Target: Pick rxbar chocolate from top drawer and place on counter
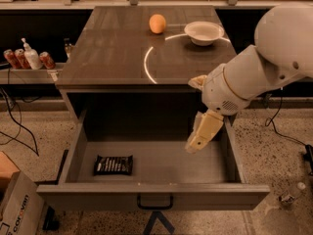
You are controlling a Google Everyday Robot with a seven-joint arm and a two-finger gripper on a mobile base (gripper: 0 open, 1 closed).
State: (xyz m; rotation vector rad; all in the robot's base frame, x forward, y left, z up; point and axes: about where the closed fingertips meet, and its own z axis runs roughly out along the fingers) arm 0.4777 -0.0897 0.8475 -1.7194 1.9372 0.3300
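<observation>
Nearest is the front panel of the open drawer point(98, 198), with a small dark handle point(154, 201) at its centre, below the gripper point(194, 143) and a little to its left in the view. A cardboard box point(17, 207) sits on the floor far off to the gripper's left. A clear plastic bottle point(292, 194) lies on the floor to its right.

The bar point(113, 164) lies flat on the drawer floor near the front left. It is well apart from the gripper, to its left and slightly nearer the front panel, and nothing touches it.

The gripper hangs pointing down into the right part of the drawer, close to the right wall and above the floor. It is spread wide open. It carries nothing that shows. The white arm point(254, 67) rises from it up and to the right.

Behind and above the gripper is the bench point(112, 53), dark and glossy with a curved light streak. At its far end stand an orange point(157, 23), beyond the gripper and to its left, and a white bowl point(204, 32) almost straight beyond it. The two are near each other but apart.

Far to the left, on a low shelf, stand red cans point(14, 58) and a pump bottle point(31, 57).
</observation>
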